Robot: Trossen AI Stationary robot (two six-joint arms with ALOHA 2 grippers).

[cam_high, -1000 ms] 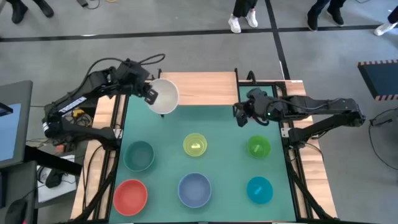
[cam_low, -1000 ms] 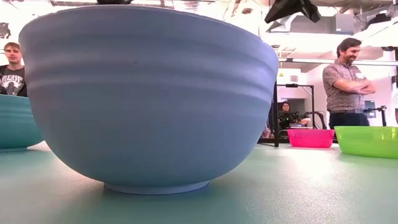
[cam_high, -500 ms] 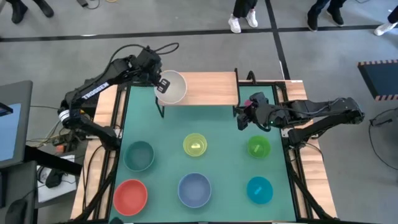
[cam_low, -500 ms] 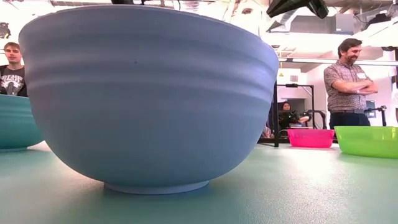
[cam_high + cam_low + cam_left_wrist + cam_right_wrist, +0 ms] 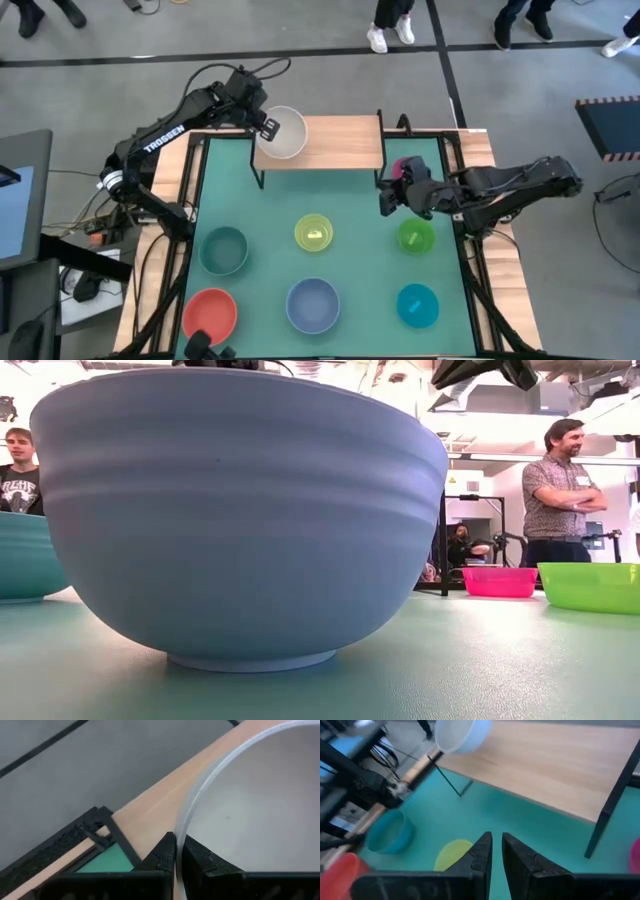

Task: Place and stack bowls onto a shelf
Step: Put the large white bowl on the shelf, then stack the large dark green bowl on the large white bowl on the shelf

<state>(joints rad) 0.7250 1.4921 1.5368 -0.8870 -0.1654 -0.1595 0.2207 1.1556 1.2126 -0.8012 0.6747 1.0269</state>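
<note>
One white bowl [image 5: 284, 134] hangs over the left end of the shelf [image 5: 340, 145], pinched at its rim by the left gripper [image 5: 176, 854]: one finger sits inside the wall, the other outside, the jaws clamped on the thin edge. It looks to be thin, stiff plastic, light enough that a rim pinch carries it, but smooth, so it could swing or slip in that narrow grip. The rim is the sensible place to take hold of any of these bowls, since the round walls are too wide for the jaws to span.

Whether the bowl already touches the planks I cannot tell.

On the green tabletop [image 5: 360, 205] below the shelf stand the yellow bowl [image 5: 314, 233], green bowl [image 5: 416, 237], teal bowl [image 5: 222, 250], red bowl [image 5: 209, 312], blue bowl [image 5: 313, 303] and cyan bowl [image 5: 417, 305], all well apart. A pink bowl [image 5: 499, 581] sits by the shelf's right leg, near the green one.

The right gripper [image 5: 493, 851] hovers near that pink bowl, empty, its jaws nearly together with a narrow gap.
</note>
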